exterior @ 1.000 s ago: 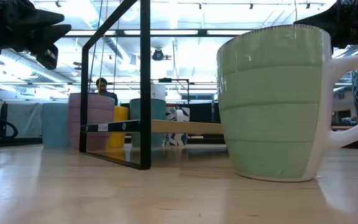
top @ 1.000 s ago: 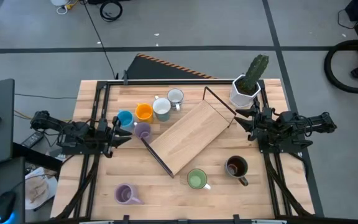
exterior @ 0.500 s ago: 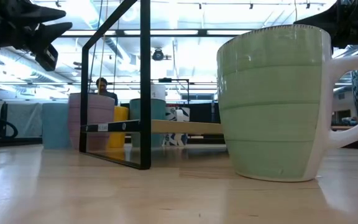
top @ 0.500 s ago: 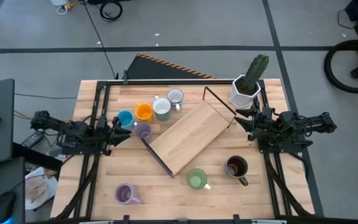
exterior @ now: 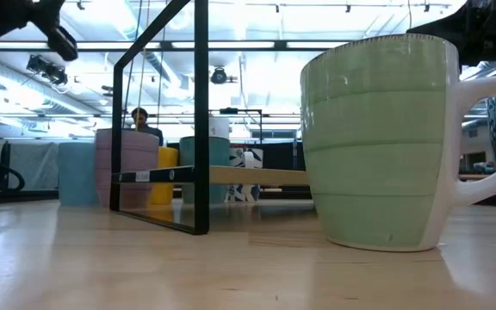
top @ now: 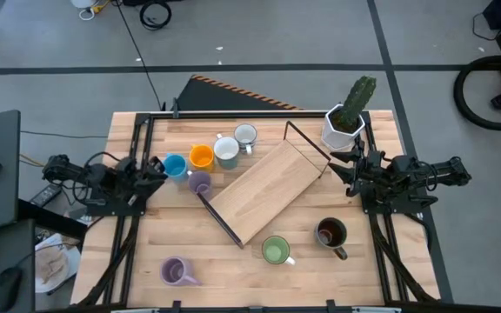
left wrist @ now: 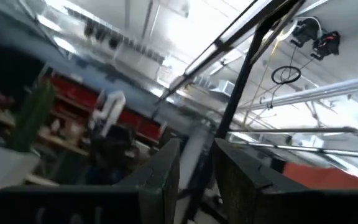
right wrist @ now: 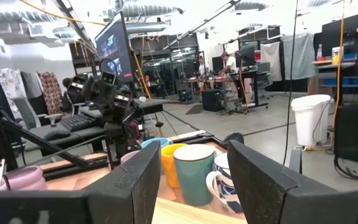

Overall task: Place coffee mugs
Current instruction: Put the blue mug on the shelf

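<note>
Eight mugs stand upright on the wooden table. Blue (top: pixel 175 165), orange (top: pixel 201 156), pale grey (top: pixel 226 152), white (top: pixel 245 136) and one lilac (top: pixel 199 182) cluster at the far left. Another lilac (top: pixel 176 271), the green (top: pixel 275 250) and the dark brown (top: pixel 330 233) stand near the front. My left gripper (top: pixel 152 165) is left of the blue mug, raised and tipped up, its fingers (left wrist: pixel 166 174) a narrow gap apart and empty. My right gripper (top: pixel 337 170) is open and empty at the right, below the cactus pot.
A slanted wooden board (top: pixel 263 191) with a black metal frame (exterior: pixel 201 112) lies across the table's middle. A white angular pot with a cactus (top: pixel 344 122) stands at the far right. The green mug (exterior: pixel 377 146) fills the low view's right.
My left gripper has drawn back from the lilac mug toward the table's left edge, risen and tipped upward. The mugs have stayed in place.
</note>
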